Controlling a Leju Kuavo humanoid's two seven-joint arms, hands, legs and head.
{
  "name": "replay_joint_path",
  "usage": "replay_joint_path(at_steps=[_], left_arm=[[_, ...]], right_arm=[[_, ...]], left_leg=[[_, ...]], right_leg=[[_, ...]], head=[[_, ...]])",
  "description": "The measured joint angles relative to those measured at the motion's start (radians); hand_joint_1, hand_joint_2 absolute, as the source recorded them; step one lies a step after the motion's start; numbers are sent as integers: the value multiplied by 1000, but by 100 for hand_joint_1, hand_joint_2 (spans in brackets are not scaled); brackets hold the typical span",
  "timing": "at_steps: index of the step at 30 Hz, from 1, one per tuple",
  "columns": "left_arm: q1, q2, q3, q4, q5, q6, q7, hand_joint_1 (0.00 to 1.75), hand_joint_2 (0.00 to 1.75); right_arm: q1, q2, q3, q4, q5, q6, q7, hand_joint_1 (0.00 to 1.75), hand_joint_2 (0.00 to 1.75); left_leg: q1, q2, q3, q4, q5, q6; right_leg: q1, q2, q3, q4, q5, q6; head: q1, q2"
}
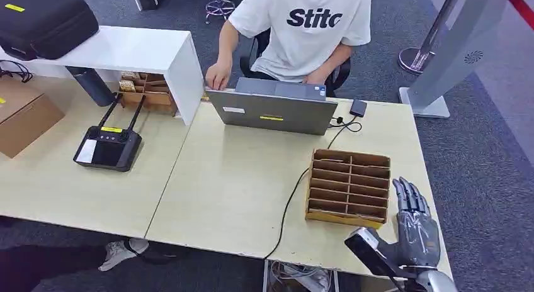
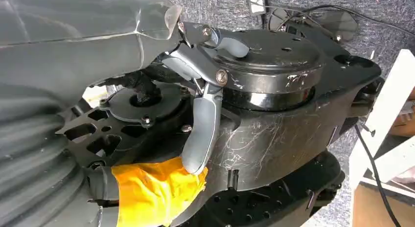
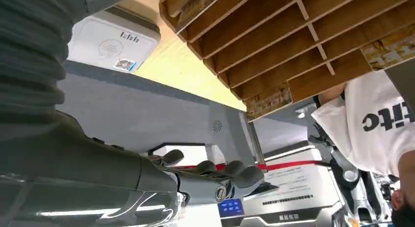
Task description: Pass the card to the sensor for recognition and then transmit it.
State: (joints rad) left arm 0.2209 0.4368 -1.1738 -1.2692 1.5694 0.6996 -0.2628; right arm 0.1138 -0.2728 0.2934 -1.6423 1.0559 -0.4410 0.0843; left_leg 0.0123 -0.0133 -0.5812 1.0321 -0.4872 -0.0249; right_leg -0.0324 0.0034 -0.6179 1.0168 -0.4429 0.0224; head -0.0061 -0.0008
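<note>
The right hand [image 1: 415, 232] is at the surface [image 1: 239, 185] edge by the rack [image 1: 348, 187], fingers [image 1: 410, 194] apart and holding nothing, and I see no card, which would likely be thin, stiff, light; pinch its edges.

Bright, even indoor light; sharp, soft shadows.
</note>
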Motion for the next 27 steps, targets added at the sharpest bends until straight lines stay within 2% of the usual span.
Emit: replay_joint_path(at_steps=[16,27], left_arm=[[-12,5,-7,0,0,0,1,0,175],[-19,5,-17,0,0,0,2,0,175]], right_arm=[[-46,10,15,100,-58,-6,-6,0,175],[-69,38,16,171,-87,-8,-19,0,175]], left_leg=[[0,0,0,0,0,0],[0,0,0,0,0,0]], right_leg=[[0,0,0,0,0,0],[0,0,0,0,0,0]], head=[[0,0],[0,0]])
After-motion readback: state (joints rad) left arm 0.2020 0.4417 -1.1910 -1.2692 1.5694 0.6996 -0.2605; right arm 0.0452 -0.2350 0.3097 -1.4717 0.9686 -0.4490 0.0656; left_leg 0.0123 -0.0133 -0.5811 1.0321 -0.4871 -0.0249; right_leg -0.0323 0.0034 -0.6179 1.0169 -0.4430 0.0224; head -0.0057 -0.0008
